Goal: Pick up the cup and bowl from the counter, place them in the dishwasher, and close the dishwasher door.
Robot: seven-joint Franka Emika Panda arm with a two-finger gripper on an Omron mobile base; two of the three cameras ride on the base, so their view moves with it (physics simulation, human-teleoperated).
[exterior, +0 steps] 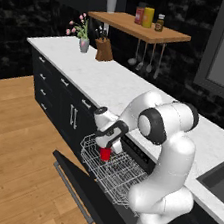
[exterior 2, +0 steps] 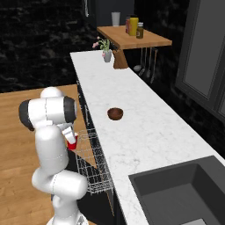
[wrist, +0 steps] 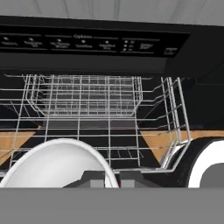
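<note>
The cup [exterior: 105, 154] is being pinched by the pincer [exterior: 105, 148], which is being pressed together on its rim, and it is being held just above the white wire rack [exterior: 113, 172] of the dishwasher [exterior: 123, 186]. The dishwasher door [exterior: 81, 183] is being kept dropped open, with its long grey bar handle toward the wooden floor [exterior: 13, 145].

In the right base view, the bowl [exterior 2: 115, 113] is being shown resting on the surface [exterior 2: 145, 127], well apart from the cup [exterior 2: 72, 142] and on the far side of the sink [exterior 2: 180, 189]; in the left base view this part of the surface is being hidden by the arm. In the left base view, the knife block [exterior: 104, 50] and the flower vase [exterior: 83, 43] are being seen at the far end of the surface, under the wooden wall shelf [exterior: 141, 28].

In the hand view, the white inside of the cup [wrist: 57, 164] is being seen at the lower left, close against the pincer [wrist: 112, 177], with the rack [wrist: 96, 109] spreading behind it. Above the rack, the dark control strip [wrist: 87, 43] is being shown with small pale lettering; one word in the middle seems to be read as "Options", but the other labels are too blurred to be read.
</note>
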